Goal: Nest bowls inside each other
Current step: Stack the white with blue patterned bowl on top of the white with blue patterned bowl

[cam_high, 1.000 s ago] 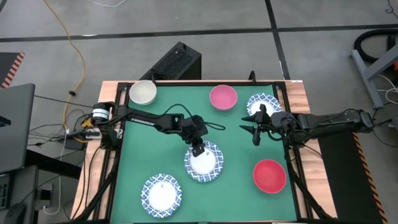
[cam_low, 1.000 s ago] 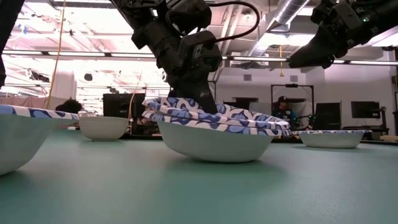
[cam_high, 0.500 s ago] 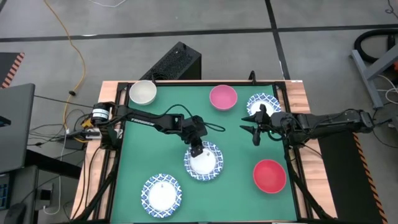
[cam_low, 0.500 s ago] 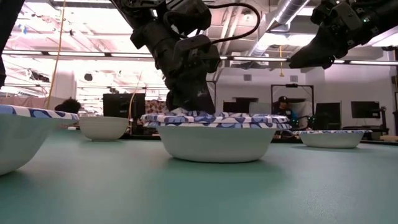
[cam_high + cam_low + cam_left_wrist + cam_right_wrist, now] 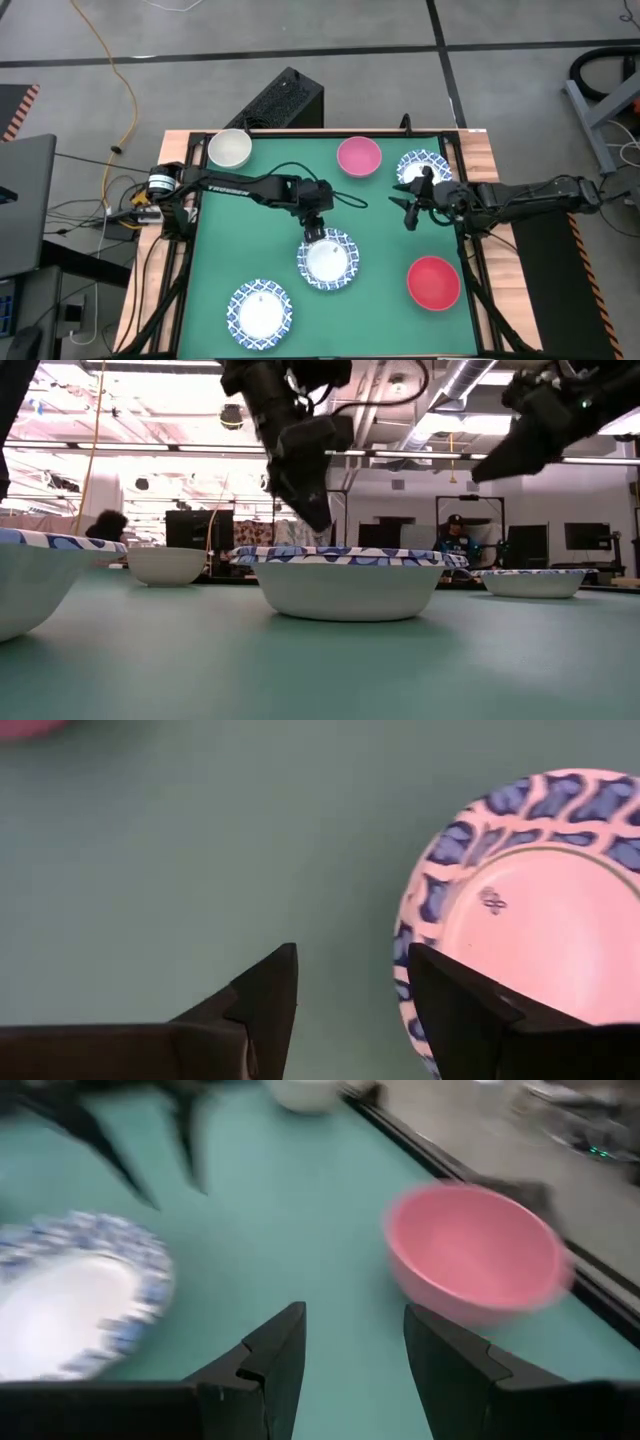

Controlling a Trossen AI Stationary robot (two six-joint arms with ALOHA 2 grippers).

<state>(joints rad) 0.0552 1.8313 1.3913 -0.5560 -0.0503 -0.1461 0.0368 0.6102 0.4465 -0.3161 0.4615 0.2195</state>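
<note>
Two blue-rimmed white bowls sit nested [image 5: 327,260] at the table's middle, level [image 5: 347,575]. My left gripper [image 5: 314,230] hangs open just above the stack's far rim [image 5: 530,910], touching nothing. Another blue-rimmed bowl [image 5: 260,308] rests near the front left. A cream bowl [image 5: 229,148], a pink bowl [image 5: 359,156] and a third patterned bowl [image 5: 424,165] stand along the far edge. A red bowl [image 5: 433,282] is at the front right. My right gripper [image 5: 408,210] moves, open, in the air at the right, facing the pink bowl [image 5: 470,1265].
Bare green mat lies between the bowls, widest left of the stack. Wooden table borders and the arm mounts flank the mat on both sides. Cables run along the left arm. A black box stands behind the far edge [image 5: 285,100].
My left gripper has opened and let go of the upper patterned bowl's rim. That bowl, tilted before, has dropped level into the bowl beneath it. The gripper has then risen clear of the stack and tipped.
</note>
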